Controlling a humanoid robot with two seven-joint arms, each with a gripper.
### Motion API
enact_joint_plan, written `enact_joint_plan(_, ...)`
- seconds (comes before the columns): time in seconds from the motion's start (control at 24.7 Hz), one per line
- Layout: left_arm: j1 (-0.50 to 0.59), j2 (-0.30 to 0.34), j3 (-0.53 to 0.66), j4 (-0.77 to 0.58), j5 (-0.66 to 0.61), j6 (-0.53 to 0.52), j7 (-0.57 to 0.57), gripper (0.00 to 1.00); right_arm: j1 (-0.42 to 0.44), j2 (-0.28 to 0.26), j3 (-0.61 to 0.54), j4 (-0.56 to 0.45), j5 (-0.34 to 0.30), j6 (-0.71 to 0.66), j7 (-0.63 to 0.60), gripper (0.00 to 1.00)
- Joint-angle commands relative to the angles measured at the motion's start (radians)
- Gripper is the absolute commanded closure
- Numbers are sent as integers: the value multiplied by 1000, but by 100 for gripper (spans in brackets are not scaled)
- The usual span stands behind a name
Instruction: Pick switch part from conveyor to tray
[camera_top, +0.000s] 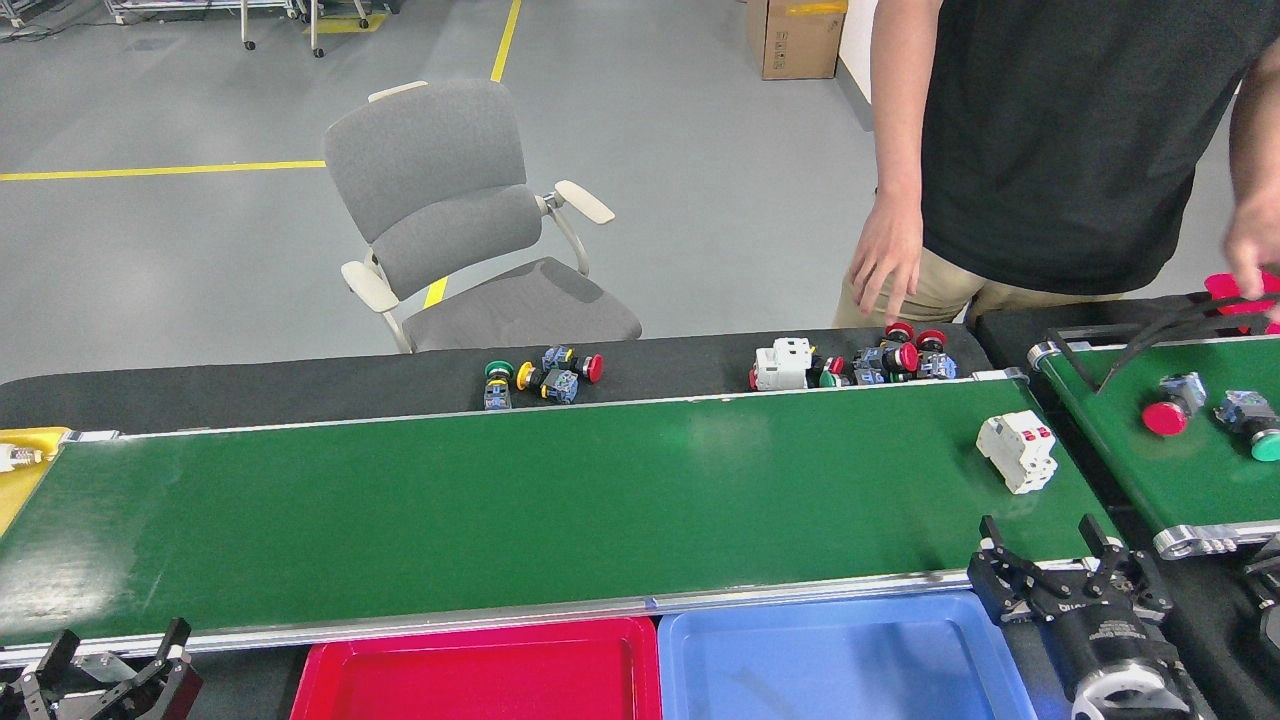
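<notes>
We look out on a factory floor or industrial test workshop. A long green conveyor (520, 500) with aluminium rails crosses our view, and a second belt (1190, 450) meets it at the right. Plastic trays, red (480, 675) and blue (840, 660), sit below its near edge. Push-button switches (545, 375) lie heaped on black matting behind. The grey sealed floor (180, 230) carries yellow lane lines (160, 172), with a cardboard box (795, 38) and wheeled racks beyond.
</notes>
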Motion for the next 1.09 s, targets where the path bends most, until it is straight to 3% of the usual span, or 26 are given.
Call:
enact_joint_plan(0.0,-6,11,3,-5,-4,-3,8,0,-55,-12,5,37,1,2,11,0)
enact_joint_plan(0.24,-23,8,0,8,-4,-3,7,0,-206,-14,45,217,-7,-1,10,0)
enact_joint_plan(0.45,-52,8,-13,34,-4,-4,7,0,-266,-7,74,299,-10,1,8,0)
enact_joint_plan(0.49,-62,8,-19,41,-4,-3,7,0,-286,-6,96,325,-10,1,5,5)
enact_joint_plan(0.53,-69,8,-22,47,-4,-3,7,0,-304,-6,122,356,-10,1,5,18)
enact_joint_plan(0.65,-74,8,-23,54,-5,-3,7,0,-328,-12,200,398,-6,9,2,68)
enact_joint_plan(0.81,-74,8,-23,54,-5,-3,7,0,-319,-4,211,384,-10,7,-3,96)
enact_joint_plan(0.89,-71,7,-22,51,-4,-3,7,0,-302,2,211,338,-12,7,-20,99)
enact_joint_plan(0.97,-65,5,-19,50,-4,-3,7,0,-221,-1,208,221,-13,4,-30,99)
enact_joint_plan(1.05,-63,5,-14,50,-4,-1,7,0,-92,-6,185,31,-15,-1,-33,99)
